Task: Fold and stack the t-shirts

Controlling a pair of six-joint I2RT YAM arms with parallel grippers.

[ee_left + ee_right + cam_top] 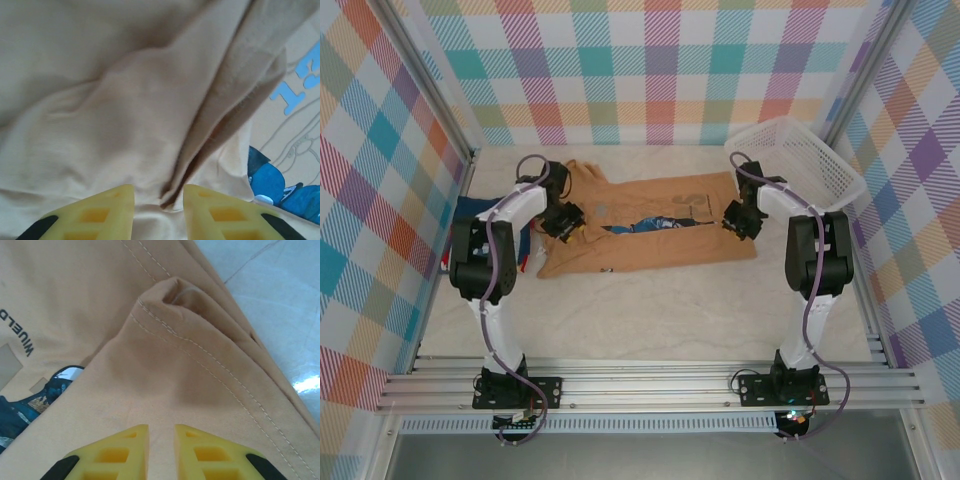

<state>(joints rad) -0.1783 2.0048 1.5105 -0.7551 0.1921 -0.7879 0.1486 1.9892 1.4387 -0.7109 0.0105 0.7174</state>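
Note:
The tan-orange t-shirt (650,240) lies spread across the middle of the table, its blue-and-white print (655,224) partly covered by a fold. My left gripper (563,222) is at the shirt's left end. In the left wrist view its yellow fingers (100,212) are still apart over a bunched fold of tan cloth (175,195). At the shirt's right end my right gripper (738,218) has its jaws nearly together, pinching a layer of the stitched hem (165,405). A navy t-shirt (468,210) shows at the far left, mostly hidden behind the left arm.
A white mesh basket (828,154) stands tilted in the back right corner, close behind the right arm. Bare pale tabletop (650,310) stretches between the shirt and the arm bases. Plaid walls close in the sides and back.

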